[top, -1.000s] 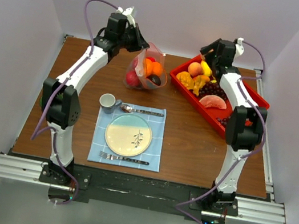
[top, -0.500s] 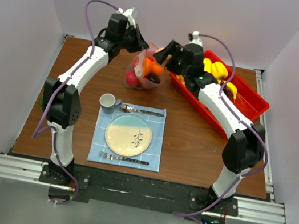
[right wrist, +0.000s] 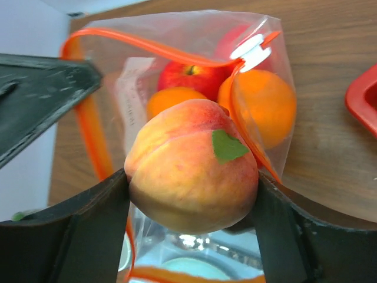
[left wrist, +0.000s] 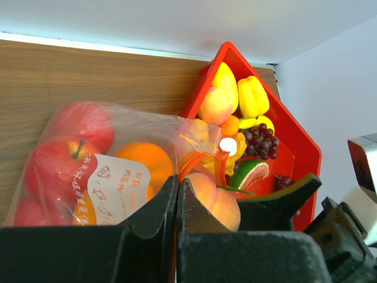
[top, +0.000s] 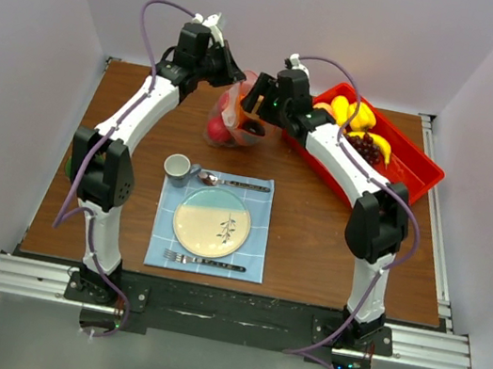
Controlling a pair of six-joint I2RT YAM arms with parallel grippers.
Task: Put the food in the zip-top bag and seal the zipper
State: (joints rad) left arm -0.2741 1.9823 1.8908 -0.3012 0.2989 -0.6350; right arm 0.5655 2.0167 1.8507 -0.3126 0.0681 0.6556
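Top external first: the right hand point(top: 257, 102) has swung left from the red tray point(top: 411, 180) on the far right of the counter point(top: 316, 225) — a second ago it was over the fruit there — and now hangs at the mouth of the zip-top bag point(top: 229, 129), far centre. The left hand point(top: 233, 72) hasn't budged; it stays pinched on the bag's top edge, holding it up.

Left wrist: its closed fingers point(left wrist: 159, 206) grip the plastic, red apples point(left wrist: 62, 156) and an orange point(left wrist: 144, 162) inside, the peach point(left wrist: 215, 200) just right of them.

Right wrist: the jaws sit wide around the peach, pressing both sides, directly over the open loop of the zipper point(right wrist: 147, 44). I'd say the carry is done — lowering and letting go comes next. More food point(top: 357, 128) waits in the tray, and the zipper is unsealed.
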